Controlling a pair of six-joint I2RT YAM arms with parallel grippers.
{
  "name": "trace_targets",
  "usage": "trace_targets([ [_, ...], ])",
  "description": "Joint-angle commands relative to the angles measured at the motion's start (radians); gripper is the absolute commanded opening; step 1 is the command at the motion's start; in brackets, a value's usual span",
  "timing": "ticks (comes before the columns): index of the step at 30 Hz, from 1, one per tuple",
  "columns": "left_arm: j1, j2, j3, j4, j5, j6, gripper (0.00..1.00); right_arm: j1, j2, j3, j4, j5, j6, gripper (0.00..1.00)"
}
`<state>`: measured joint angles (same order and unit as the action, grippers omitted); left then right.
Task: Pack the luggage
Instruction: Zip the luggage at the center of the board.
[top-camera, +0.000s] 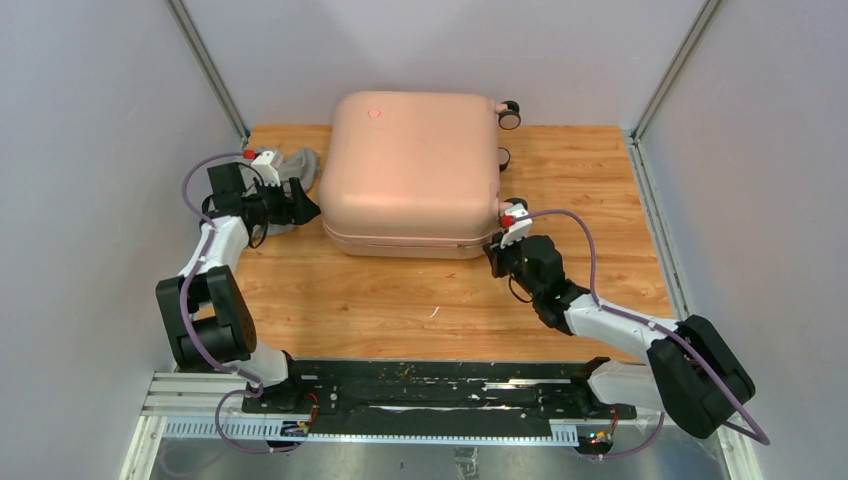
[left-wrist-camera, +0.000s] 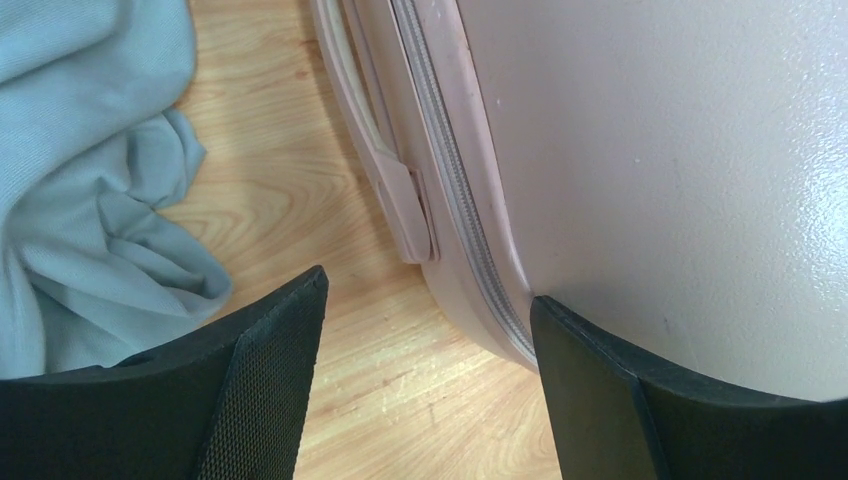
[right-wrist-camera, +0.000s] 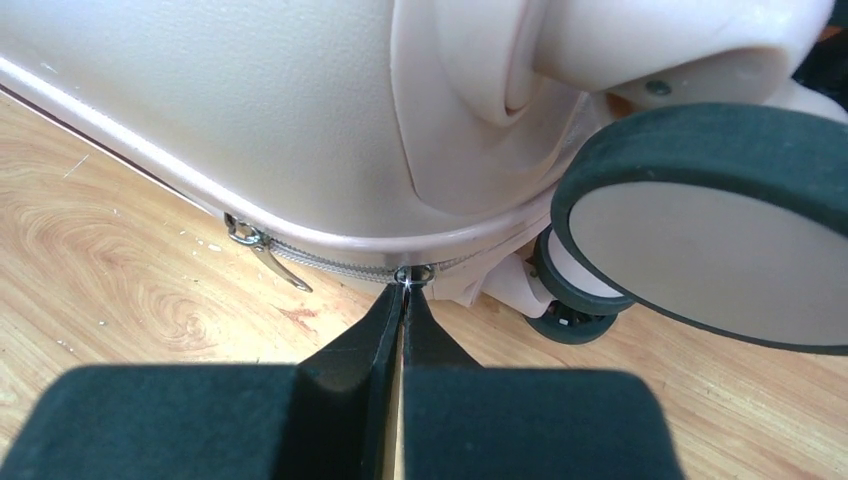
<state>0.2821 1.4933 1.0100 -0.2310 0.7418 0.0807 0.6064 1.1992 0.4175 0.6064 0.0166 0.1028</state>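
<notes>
Only wrist-close: right hand (right-wrist-camera: 404, 293) on zipper pull (right-wrist-camera: 414, 271).

1. One pale pink hard-shell suitcase (top-camera: 410, 170) with rounded corners.
2. One small round dot (top-camera: 374, 113) on its shell.
3. One pale pink side handle (left-wrist-camera: 385, 170).
4. Two small black wheels in plain view from above: a far wheel (top-camera: 510, 114) and a nearer wheel (top-camera: 503, 157).
5. Two silver metal zipper pulls on the seam: one zipper pull (right-wrist-camera: 262, 250) hanging loose, the other (right-wrist-camera: 412, 272) at the right tool's tips.
6. One crumpled pale blue-grey cloth (left-wrist-camera: 80, 180).
7. Two black two-finger tools: the left tool (left-wrist-camera: 425, 300) and the right tool (right-wrist-camera: 405, 290).
8. One wooden bench (top-camera: 420, 300).
</notes>
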Motion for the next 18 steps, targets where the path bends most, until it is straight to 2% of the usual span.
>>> trace_targets([
  [1, -0.062, 0.002, -0.056, 0.031, 0.095, -0.018, 0.8, 0.071, -0.078, 0.028, 0.022, -0.125, -0.014, 0.0],
  [9, -0.081, -0.003, -0.076, 0.04, 0.109, -0.015, 0.79, 0.113, -0.059, 0.049, -0.008, -0.158, 0.005, 0.0],
  [18, -0.116, -0.01, -0.067, 0.033, 0.104, -0.012, 0.79, 0.149, -0.025, 0.076, -0.013, -0.127, 0.005, 0.0],
])
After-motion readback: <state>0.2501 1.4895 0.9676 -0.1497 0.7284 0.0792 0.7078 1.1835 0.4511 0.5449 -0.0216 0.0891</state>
